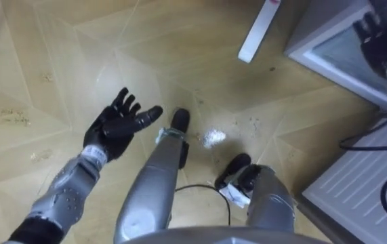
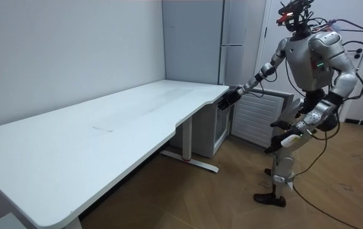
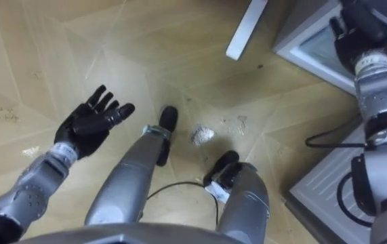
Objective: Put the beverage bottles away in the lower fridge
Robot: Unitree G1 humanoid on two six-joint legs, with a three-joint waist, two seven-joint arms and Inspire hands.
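The low fridge (image 1: 329,47) is a grey box with a glass front, at the upper right of the eye views and under the table's end in the room view (image 2: 222,127). My right hand (image 3: 356,30) reaches out to its top front edge, arm stretched forward (image 2: 230,97). My left hand (image 1: 122,125) hangs open over the wooden floor, fingers spread, holding nothing. In the room view I stand upright on the floor, facing the fridge from about a step away.
The white table (image 2: 105,121) runs along the wall, and its white foot (image 1: 257,30) lies on the floor beside the fridge. A white ribbed panel (image 1: 356,183) stands to my right. A tall grey fridge (image 2: 232,38) rises behind. A patch of light glints on the floor by my feet.
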